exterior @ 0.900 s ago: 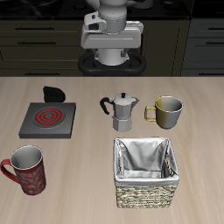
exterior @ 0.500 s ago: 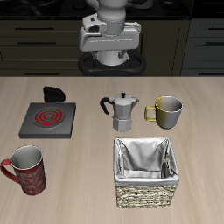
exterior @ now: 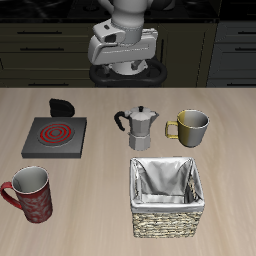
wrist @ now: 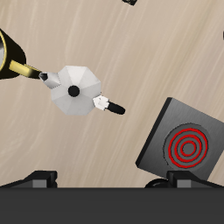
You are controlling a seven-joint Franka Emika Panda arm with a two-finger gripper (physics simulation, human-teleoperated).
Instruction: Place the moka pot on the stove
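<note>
Your gripper [exterior: 124,68] hangs high at the table's back, empty; fingers [wrist: 39,178] spread apart, nothing between them. The moka pot [exterior: 141,127] stands upright mid-table beside the metal mug [exterior: 190,127], well apart from the stove [exterior: 54,136]. Its black handle [wrist: 110,105] points toward the stove, so you'd likely grab the body or knob from above.

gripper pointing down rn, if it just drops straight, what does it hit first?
Probably bare table, though depth is unclear. In the wrist view the moka pot sits off centre, handle toward the stove; the gripper hangs high behind it, so a straight drop likely lands near the pot, not on it.
</note>
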